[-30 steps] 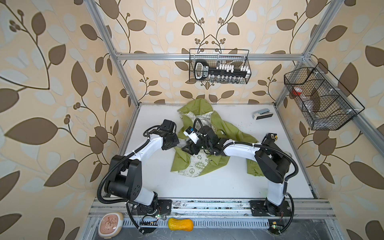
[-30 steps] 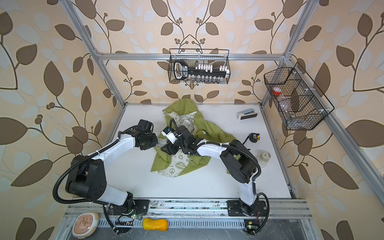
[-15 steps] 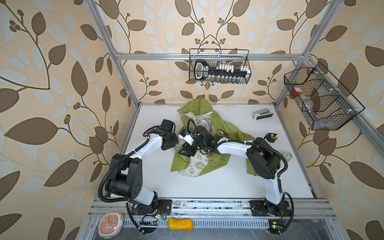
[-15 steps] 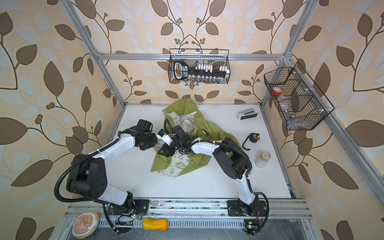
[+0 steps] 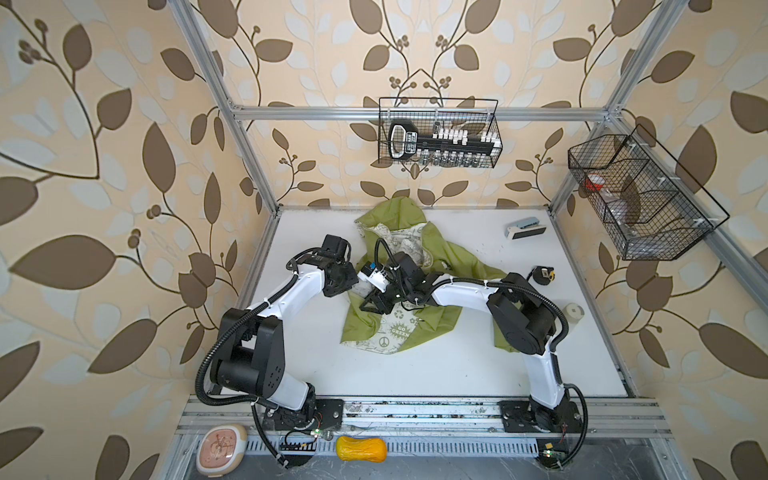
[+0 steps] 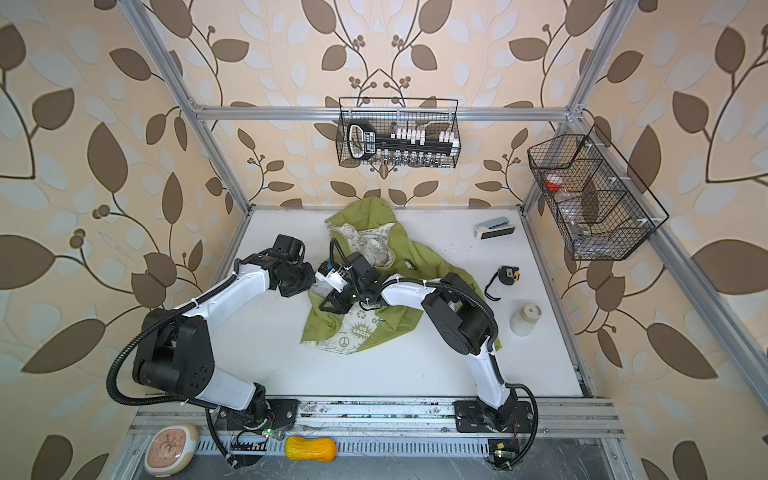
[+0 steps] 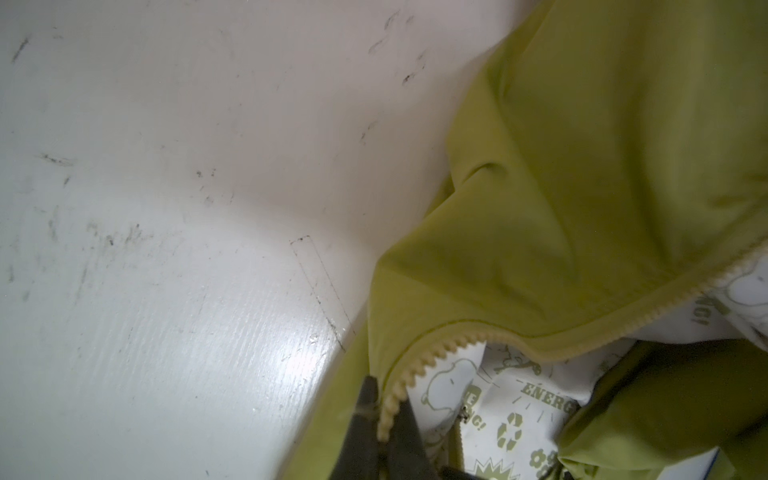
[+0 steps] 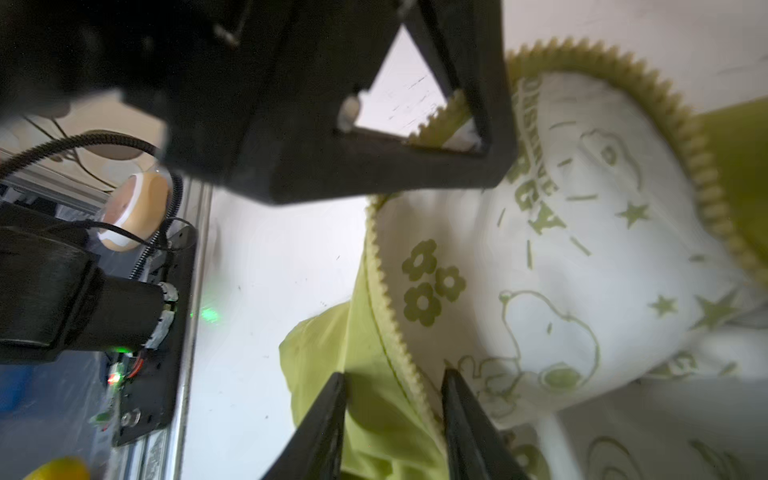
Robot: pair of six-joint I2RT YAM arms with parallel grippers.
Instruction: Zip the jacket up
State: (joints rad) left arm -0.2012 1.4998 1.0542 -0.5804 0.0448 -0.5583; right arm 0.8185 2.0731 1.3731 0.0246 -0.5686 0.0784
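Jacket (image 5: pixel 451 253) lies open on my white table (image 5: pixel 415 374), in the middle toward the back wall, hood at the far end and printed white lining (image 8: pixel 582 257) showing. I count one jacket and two arms on it. My left gripper (image 7: pixel 384 415) is clamped tight on a row of zipper teeth (image 7: pixel 440 353) at the garment's left edge, with no gap between its fingers. My right gripper (image 8: pixel 395 409) sits just beside it, jaws partly apart. A toothed edge and a fold of green cloth run through the narrow gap between its fingers (image 8: pixel 328 419). I cannot tell whether either pad presses the cloth. In both top views the two grippers meet over the jacket's left front.

Farther out on the table I count three loose items: one grey block (image 5: pixel 521 227), one tape measure (image 5: pixel 542 274) and one white cylinder (image 5: pixel 575 312). Two wire baskets hang on the walls, one at the back (image 5: pixel 496 137) and one at the right (image 5: pixel 673 232). By the front rail lie one orange squash-shaped thing (image 5: pixel 360 449) and one round pink-and-cream item (image 5: pixel 220 453).
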